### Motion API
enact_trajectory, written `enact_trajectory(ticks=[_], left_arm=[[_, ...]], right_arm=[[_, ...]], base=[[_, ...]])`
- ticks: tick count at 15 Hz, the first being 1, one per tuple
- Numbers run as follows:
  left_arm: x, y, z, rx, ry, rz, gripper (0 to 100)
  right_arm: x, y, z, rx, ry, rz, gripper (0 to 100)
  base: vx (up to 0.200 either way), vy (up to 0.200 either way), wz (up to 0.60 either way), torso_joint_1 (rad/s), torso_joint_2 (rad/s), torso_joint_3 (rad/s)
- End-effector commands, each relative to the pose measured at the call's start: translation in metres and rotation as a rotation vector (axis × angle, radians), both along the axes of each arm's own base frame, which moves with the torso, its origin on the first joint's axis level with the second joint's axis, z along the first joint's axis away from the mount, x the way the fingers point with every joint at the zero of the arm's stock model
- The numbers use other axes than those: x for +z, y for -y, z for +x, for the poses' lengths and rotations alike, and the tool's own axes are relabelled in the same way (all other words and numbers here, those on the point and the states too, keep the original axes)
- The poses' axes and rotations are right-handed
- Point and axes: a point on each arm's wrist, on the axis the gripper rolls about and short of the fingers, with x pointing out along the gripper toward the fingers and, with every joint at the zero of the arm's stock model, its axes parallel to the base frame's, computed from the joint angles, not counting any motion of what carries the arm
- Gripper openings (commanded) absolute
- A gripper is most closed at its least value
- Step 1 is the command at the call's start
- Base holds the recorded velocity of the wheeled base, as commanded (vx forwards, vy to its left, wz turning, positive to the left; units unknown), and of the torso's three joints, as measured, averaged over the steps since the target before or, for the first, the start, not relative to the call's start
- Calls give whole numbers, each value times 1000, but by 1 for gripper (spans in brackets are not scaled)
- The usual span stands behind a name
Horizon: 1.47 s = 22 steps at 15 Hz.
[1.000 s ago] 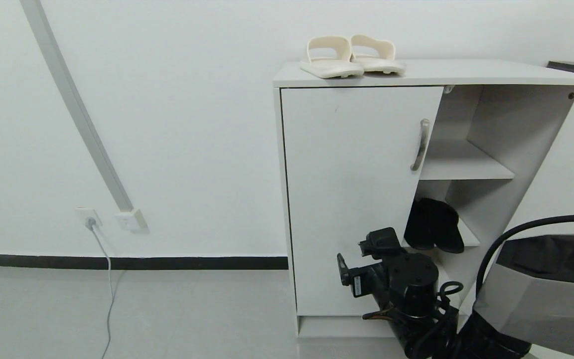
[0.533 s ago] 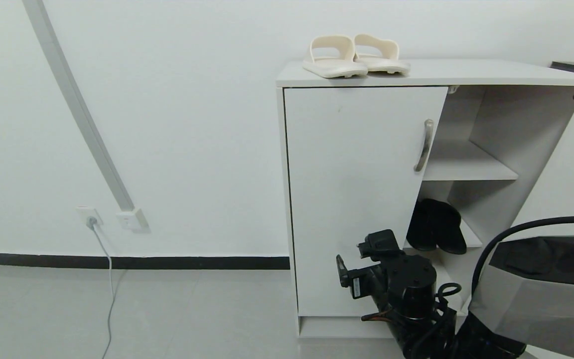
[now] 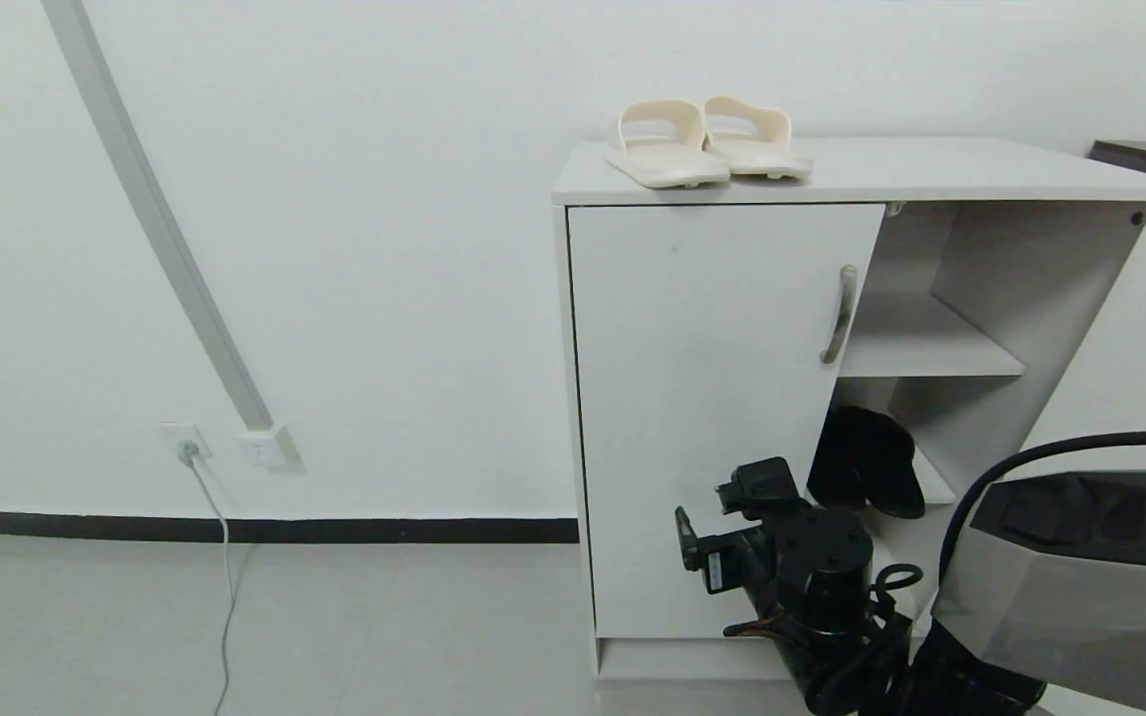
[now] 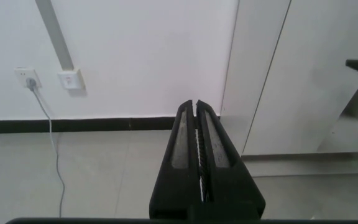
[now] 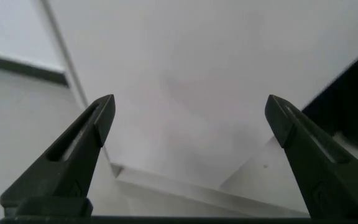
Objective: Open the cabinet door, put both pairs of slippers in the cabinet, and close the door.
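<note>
The cream slippers (image 3: 707,141) sit on top of the cabinet (image 3: 931,169), upper centre. The black slippers (image 3: 871,475), centre right on the lower shelf, are partly hidden behind the closed door (image 3: 712,398). The left gripper (image 4: 196,106) has its jaws pressed together. The right gripper (image 5: 190,102) has its jaws spread wide, close before that door.

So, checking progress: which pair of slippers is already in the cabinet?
The black pair, standing inside the open compartment; the beige pair sits on top of the cabinet.

One slipper pair (image 3: 710,142) atop the cabinet (image 3: 931,167), second pair (image 3: 866,475) inside
</note>
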Motion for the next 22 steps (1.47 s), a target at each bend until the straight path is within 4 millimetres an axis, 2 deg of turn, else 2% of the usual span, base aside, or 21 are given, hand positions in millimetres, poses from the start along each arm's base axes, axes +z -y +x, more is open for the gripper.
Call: enact_trajectory(ticks=[1,11,22], left_arm=[[0,0,0,0,-2,0,0],[0,0,0,0,-2,0,0],[0,0,0,0,-2,0,0]], right_arm=[[-1,0,0,-1,-2,-3,100],[-1,5,5,-18,0,-13,100],[-1,5,5,-20,0,-13,100]], base=[[0,0,0,41,-437,-354],[0,0,0,120,-458,-344],[0,0,0,195,-514,-319]])
